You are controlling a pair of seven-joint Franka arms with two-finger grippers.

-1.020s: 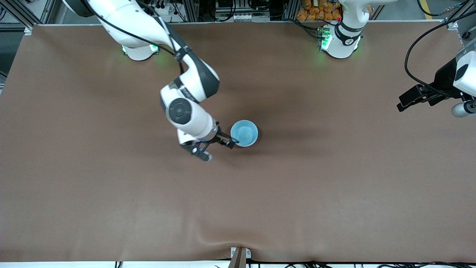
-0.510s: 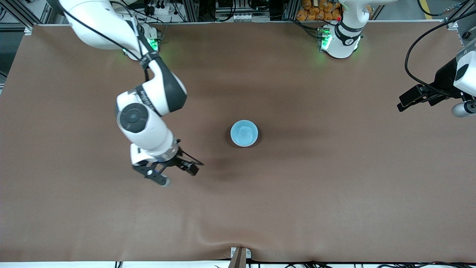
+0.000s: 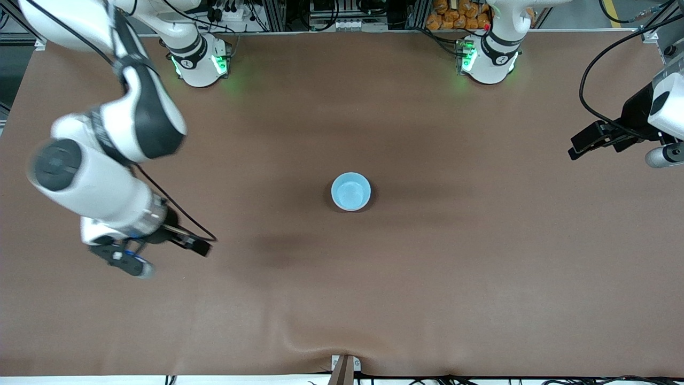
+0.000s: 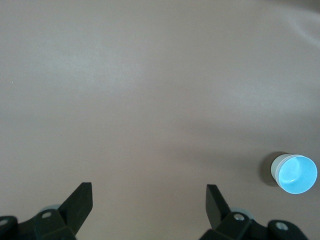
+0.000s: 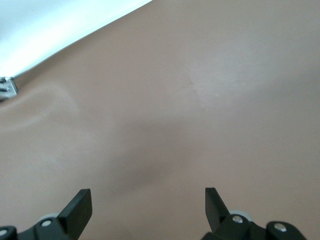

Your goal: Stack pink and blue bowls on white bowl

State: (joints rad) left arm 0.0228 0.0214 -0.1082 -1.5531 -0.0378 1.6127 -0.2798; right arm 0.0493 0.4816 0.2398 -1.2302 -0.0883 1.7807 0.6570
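Observation:
The light blue bowl [image 3: 350, 191] stands upright in the middle of the brown table. In the left wrist view it [image 4: 298, 174] shows a pale whitish wall [image 4: 276, 168] under its rim. No separate pink or white bowl is in view. My right gripper [image 3: 165, 256] is open and empty, above bare table well off the bowl toward the right arm's end; its wrist view [image 5: 148, 202] shows mostly table. My left gripper [image 3: 614, 155] is open and empty, waiting at the left arm's end of the table, with bare table between its fingers [image 4: 149, 200].
A small metal bracket [image 3: 343, 366] sits at the table edge nearest the front camera, where the brown cover wrinkles; it also shows in the right wrist view [image 5: 7, 86] beside the white strip [image 5: 60, 25] off the table's edge.
My right gripper was at the blue bowl's rim, then let go and swung away toward the right arm's end of the table. The bowl and left arm stayed put.

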